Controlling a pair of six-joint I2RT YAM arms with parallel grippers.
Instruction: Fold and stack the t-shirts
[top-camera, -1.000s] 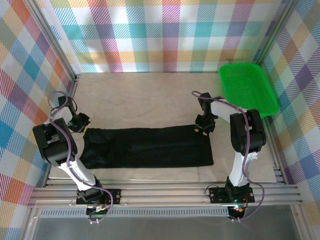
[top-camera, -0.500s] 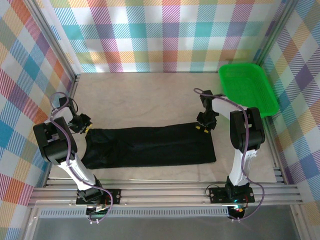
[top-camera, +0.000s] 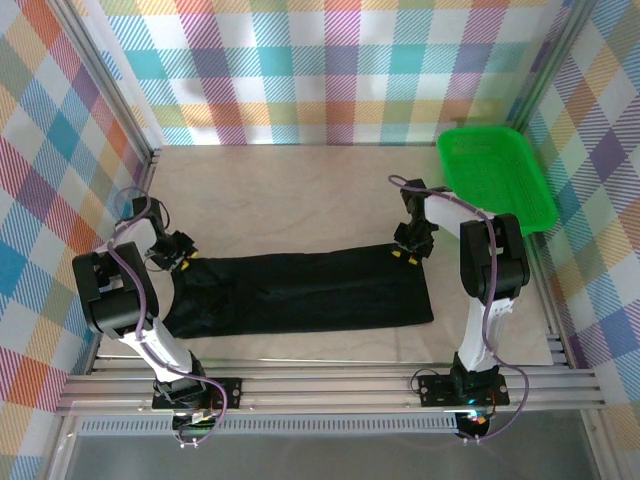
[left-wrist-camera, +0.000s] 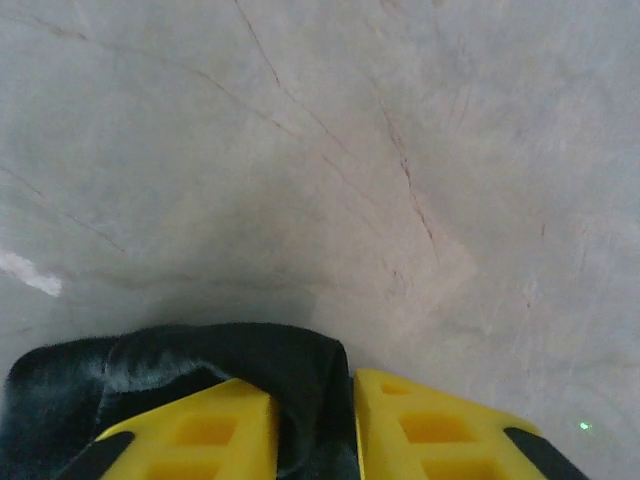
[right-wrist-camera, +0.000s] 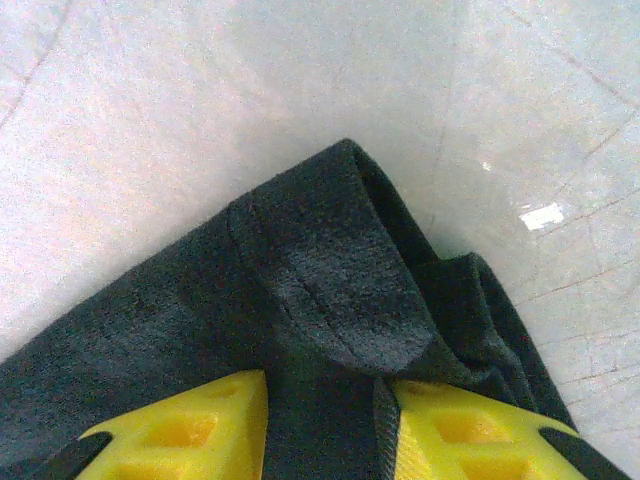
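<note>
Black t-shirt (top-camera: 300, 292) pinched by left end effector (left-wrist-camera: 315, 405); right end effector (right-wrist-camera: 325, 400) over it (jaws part open).

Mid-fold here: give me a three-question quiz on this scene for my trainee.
1. True or false: a shirt lies in the green basket.
2. The left gripper holds the black t-shirt at its: A) near-left corner B) far-left corner C) middle.
3. What is pinched between the fingers of the right gripper?
Key: 1 false; 2 B; 3 nothing.
</note>
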